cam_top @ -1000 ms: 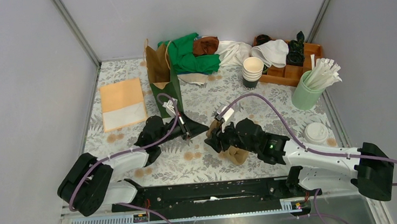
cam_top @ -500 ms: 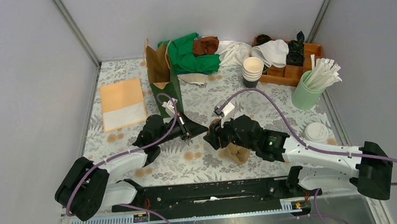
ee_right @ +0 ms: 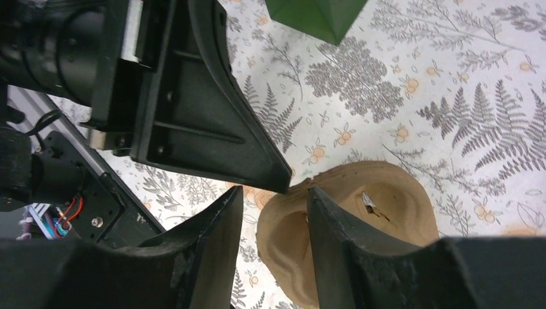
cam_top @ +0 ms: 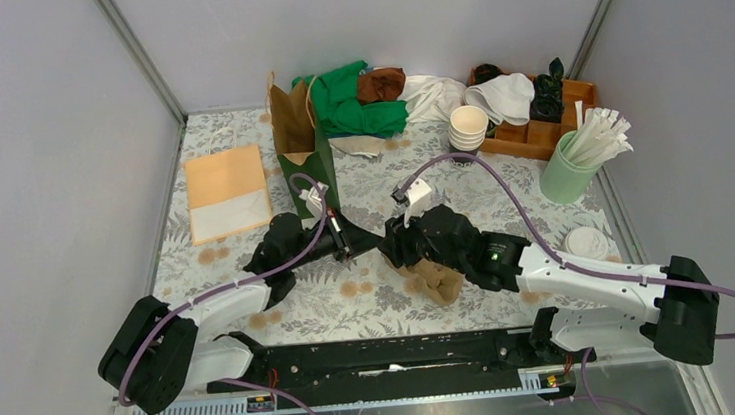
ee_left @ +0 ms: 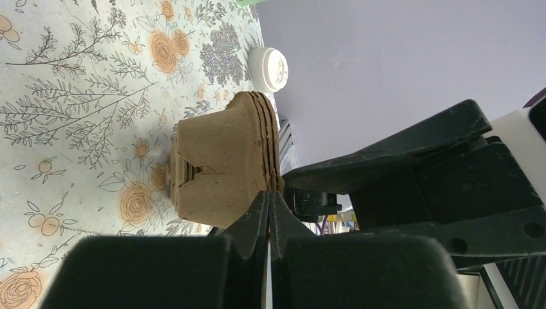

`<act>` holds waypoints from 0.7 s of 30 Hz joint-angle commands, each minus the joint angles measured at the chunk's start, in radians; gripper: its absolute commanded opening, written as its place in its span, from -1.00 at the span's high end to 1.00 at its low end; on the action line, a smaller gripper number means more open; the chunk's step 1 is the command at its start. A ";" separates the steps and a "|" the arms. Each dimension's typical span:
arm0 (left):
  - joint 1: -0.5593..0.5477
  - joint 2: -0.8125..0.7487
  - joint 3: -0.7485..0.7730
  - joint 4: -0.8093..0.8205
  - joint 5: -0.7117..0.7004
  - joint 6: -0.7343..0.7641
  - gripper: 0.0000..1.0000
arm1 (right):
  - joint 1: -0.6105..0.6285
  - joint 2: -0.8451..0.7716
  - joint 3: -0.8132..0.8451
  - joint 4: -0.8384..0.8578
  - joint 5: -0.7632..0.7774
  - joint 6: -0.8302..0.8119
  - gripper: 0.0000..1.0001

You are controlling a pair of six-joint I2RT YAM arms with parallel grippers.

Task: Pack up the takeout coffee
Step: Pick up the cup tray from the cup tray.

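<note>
Markings on the lid of the takeout coffee (ee_left: 268, 69) are too small for us to read, and we can read no other writing. The cup stands upright at the right edge of the floral worktop (cam_top: 249, 278), on the near side of a mint-green holder (cam_top: 564, 178) filled with white paper-wrapped sticks. It is well apart from both hands.

The left hand (ee_left: 267, 203) is fully closed, its fingers pressed together on nothing. Its tip lies just beside the rim of the brown moulded-pulp cup carrier (ee_left: 222, 161); we cannot tell whether it touches. The carrier's edge shows several nested layers.

The right hand (ee_right: 273, 199) is partly open above the carrier's left edge. Its fingers (ee_right: 212, 244) stand apart, with the rim in the gap between them, and they grip nothing.

A green-and-brown paper bag (cam_top: 300, 143) stands upright at the far left of centre, and we cannot see inside it. A stack of cream paper cups (cam_top: 468, 126) sits just left of a wooden organiser (cam_top: 538, 137), which holds a white cloth and dark items.
</note>
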 commanded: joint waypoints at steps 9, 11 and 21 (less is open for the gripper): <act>-0.003 -0.032 0.041 0.022 -0.013 0.023 1.00 | 0.006 0.011 0.072 -0.149 0.110 0.105 -0.09; -0.004 -0.027 0.041 0.028 -0.010 0.020 1.00 | 0.006 0.013 0.072 -0.151 0.117 0.109 -0.06; -0.002 -0.033 0.041 -0.006 -0.019 0.045 1.00 | 0.006 0.082 0.108 -0.173 0.075 0.138 -0.13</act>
